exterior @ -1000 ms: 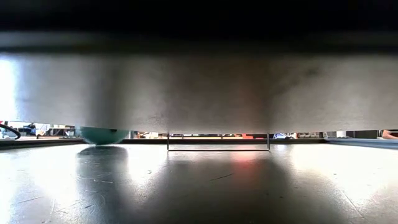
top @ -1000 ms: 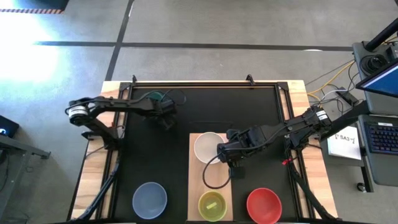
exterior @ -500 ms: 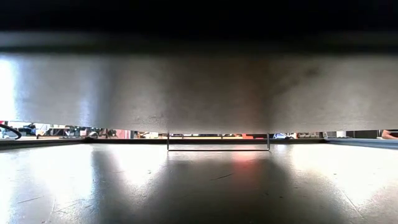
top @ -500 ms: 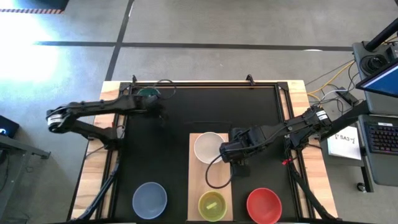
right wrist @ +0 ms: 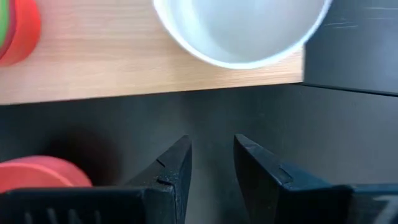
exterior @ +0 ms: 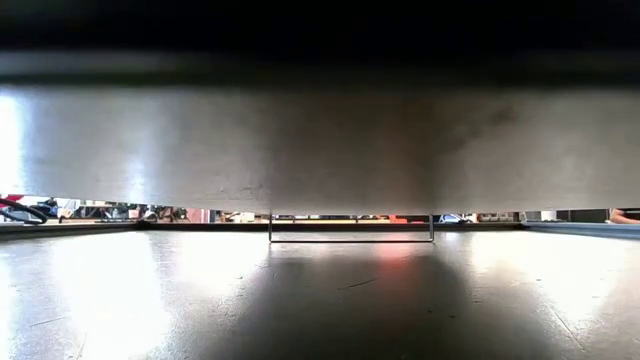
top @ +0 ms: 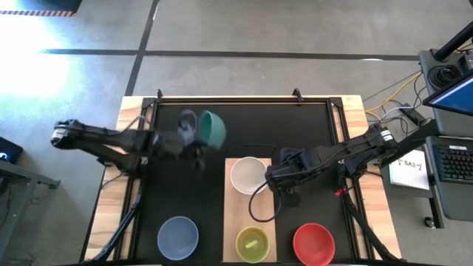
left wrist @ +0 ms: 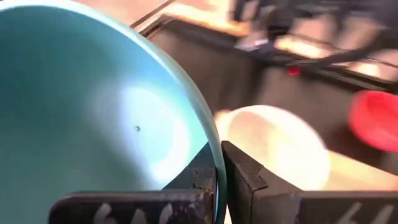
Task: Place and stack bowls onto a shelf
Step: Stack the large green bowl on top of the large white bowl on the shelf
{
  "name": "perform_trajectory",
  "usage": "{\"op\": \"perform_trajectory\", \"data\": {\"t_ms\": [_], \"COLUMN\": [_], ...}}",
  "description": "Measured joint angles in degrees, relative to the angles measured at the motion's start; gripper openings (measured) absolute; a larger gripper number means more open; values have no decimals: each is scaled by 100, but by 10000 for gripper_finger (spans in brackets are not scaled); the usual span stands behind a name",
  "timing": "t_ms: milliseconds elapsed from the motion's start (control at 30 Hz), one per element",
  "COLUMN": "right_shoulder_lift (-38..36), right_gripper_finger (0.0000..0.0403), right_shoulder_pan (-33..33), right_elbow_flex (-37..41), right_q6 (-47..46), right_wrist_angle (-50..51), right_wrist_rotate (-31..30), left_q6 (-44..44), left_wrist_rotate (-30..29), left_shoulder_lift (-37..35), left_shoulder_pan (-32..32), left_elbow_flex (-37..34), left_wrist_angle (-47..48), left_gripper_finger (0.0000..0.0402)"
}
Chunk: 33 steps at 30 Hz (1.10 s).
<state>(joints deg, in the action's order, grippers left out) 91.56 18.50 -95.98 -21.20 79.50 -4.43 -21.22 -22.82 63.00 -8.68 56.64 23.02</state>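
Left gripper (left wrist: 219, 177) swung teal bowl (top: 212, 127) inward, pinching rim; right gripper (right wrist: 211, 163) spread.

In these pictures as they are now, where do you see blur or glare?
High view: the left gripper and its teal bowl are smeared by motion; the white bowl on the shelf is sharp. Left wrist view: the teal bowl shows a bright glare patch, and the background is blurred. Low view: a dark band hides most, and the tabletop shines.
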Motion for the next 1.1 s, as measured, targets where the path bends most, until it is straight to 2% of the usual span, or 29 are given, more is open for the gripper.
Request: {"op": "perform_trajectory", "data": {"t_ms": [167,333,633,1100], "right_shoulder_lift": [-82,-86,-84,-85], "right_gripper_finger": [105,109,103,100], "right_shoulder_pan": [0,-2,-2,-2], "right_elbow_flex": [2,2,4,4], "right_q6": [-43,14,176,246], "right_wrist_angle": [12,19,24,78], "right_wrist_rotate": [-105,-210,-222,-373], "left_q6": [595,811,1121,2446], "left_wrist_rotate": [-336,-365,-365,-256], "left_shoulder_lift": [360,820,1564,2206], "left_shoulder_pan": [-1031,-1466,-1533,-1522], "left_elbow_flex": [-2,-4,-7,-7], "left_wrist_angle": [-960,-1503,-1906,-2230], "left_gripper_finger": [0,0,0,0]}}
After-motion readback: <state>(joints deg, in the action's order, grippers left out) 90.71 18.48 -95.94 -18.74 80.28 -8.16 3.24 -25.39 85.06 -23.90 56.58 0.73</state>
